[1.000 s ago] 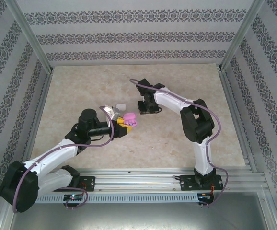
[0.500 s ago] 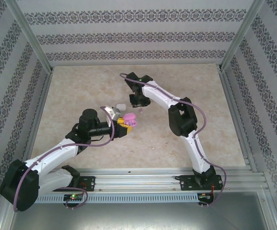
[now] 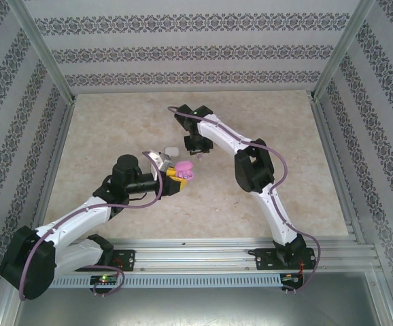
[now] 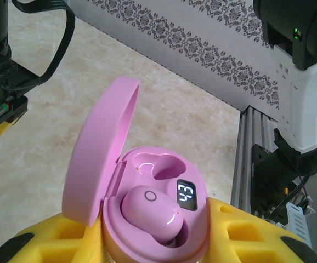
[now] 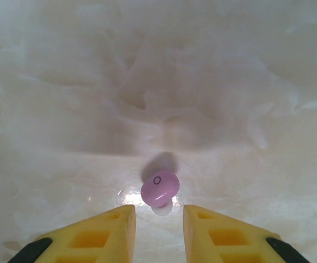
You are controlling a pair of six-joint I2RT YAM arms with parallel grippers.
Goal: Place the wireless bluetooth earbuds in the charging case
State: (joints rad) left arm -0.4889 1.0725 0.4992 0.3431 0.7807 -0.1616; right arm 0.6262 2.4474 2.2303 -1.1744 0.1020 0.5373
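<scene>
Earbuds of this kind are tiny, glossy pebbles, so we judge them light, hard and slippery, likely to squirt out of a careless pinch or roll away. The loose earbud [image 5: 159,187], pale purple, lies on the marbled table [image 5: 230,82] just ahead of the right gripper [image 5: 158,212], whose yellow fingers stand apart with nothing between them. We would take it across its rounded body, pads square to it, and close gently. The seated earbud [image 4: 150,211] rests in the pink charging case [image 4: 199,227], with the lid [image 4: 98,159] up and an empty well [image 4: 150,164] beside it. The left gripper [image 3: 176,178] pinches that case from both sides.
</scene>
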